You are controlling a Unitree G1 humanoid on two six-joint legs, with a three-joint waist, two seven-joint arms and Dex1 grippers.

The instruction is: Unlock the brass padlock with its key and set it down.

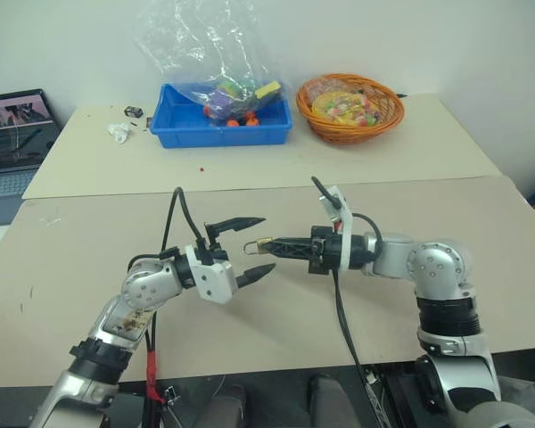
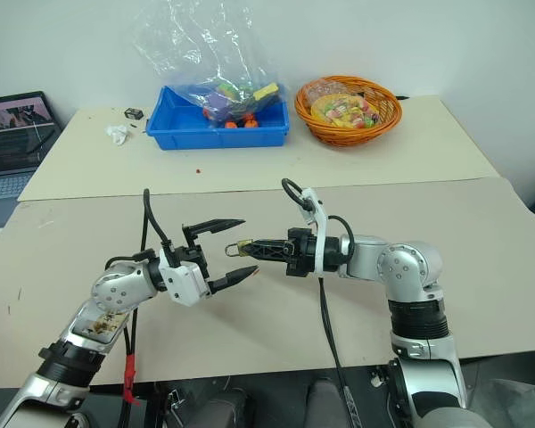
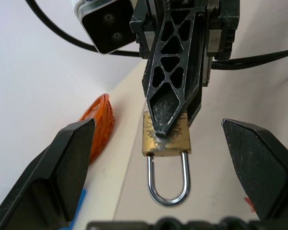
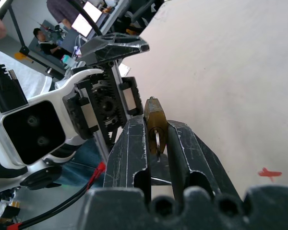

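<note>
One brass padlock [image 3: 166,137] is pinched by its body in the right hand [image 1: 266,244], whose two fingers are closed on it, its shackle pointing toward the left hand [image 1: 250,248]. That hand gapes wide and empty, one finger on either side of the shackle, above the bench [image 1: 71,267].

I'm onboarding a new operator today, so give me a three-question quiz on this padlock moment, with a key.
1. True or false: the left gripper has its jaws shut on the brass padlock.
2. Which gripper holds the padlock? A) left B) right C) neither
3. Fill in: the padlock's shackle points toward the ____ gripper.

Key:
1. False. The left gripper's jaws stand wide open, one on each side of the padlock, touching nothing.
2. B. The right gripper pinches the brass body above the table.
3. Left. The shackle sticks out past the right fingertips toward it.
</note>
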